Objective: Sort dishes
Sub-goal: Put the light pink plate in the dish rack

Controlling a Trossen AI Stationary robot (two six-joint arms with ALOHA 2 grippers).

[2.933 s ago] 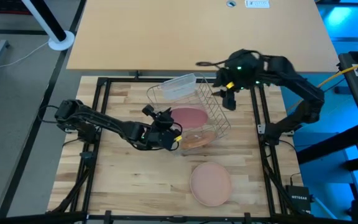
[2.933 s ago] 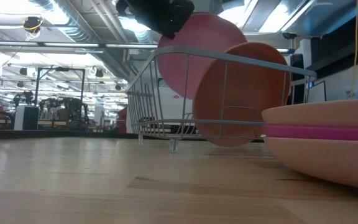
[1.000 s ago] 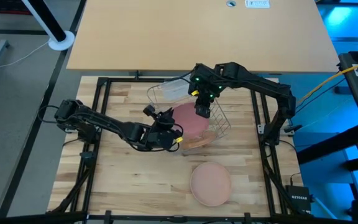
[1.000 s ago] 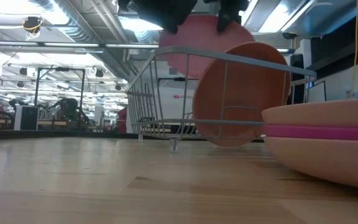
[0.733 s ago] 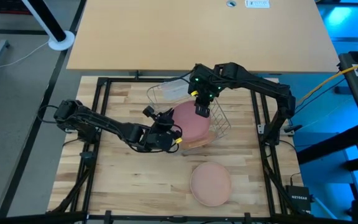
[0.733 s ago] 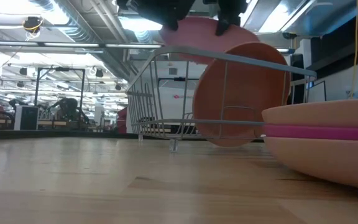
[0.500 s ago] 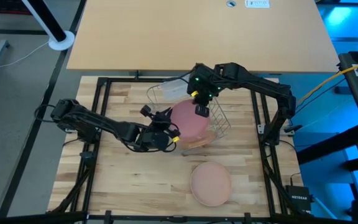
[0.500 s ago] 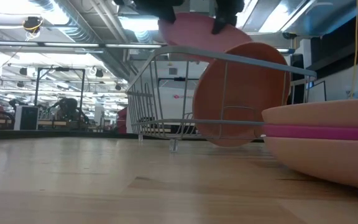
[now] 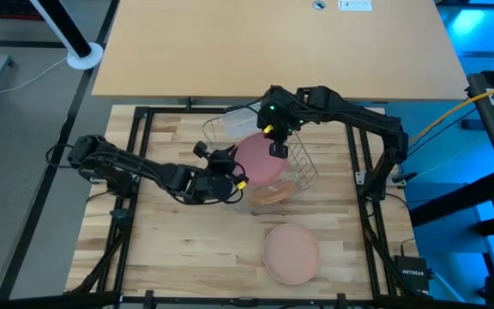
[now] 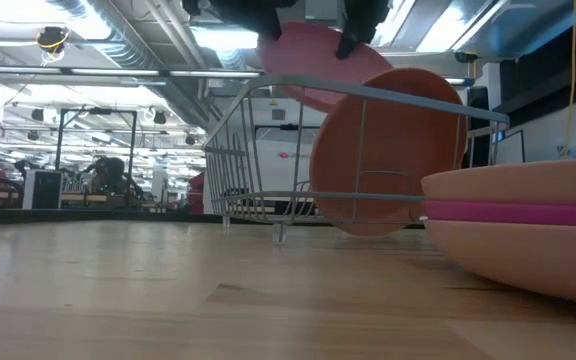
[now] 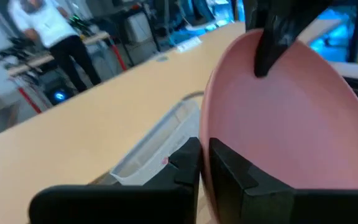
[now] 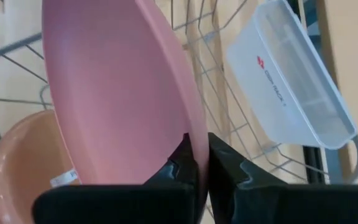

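Pink plate [image 9: 258,161] is up over the wire rack [image 9: 303,167], pinched on both sides: left gripper [image 9: 232,182] clamped on the rim nearest it, right gripper [image 9: 277,149] clamped on the opposite rim, fingers [image 12: 194,165] straddling the edge. Terracotta plate [image 10: 393,150] sits on edge in the rack just below the held one. Clear tub [image 12: 294,81] lies at the rack's far end, beyond the right gripper. Stack of plates [image 9: 291,252] sits on the table well apart from both grippers. My read: plate is light, stiff, smooth plastic, so rim pinch only, and it could slip or pivot in a one-sided grip. Only one gripper should keep hold before moving off.
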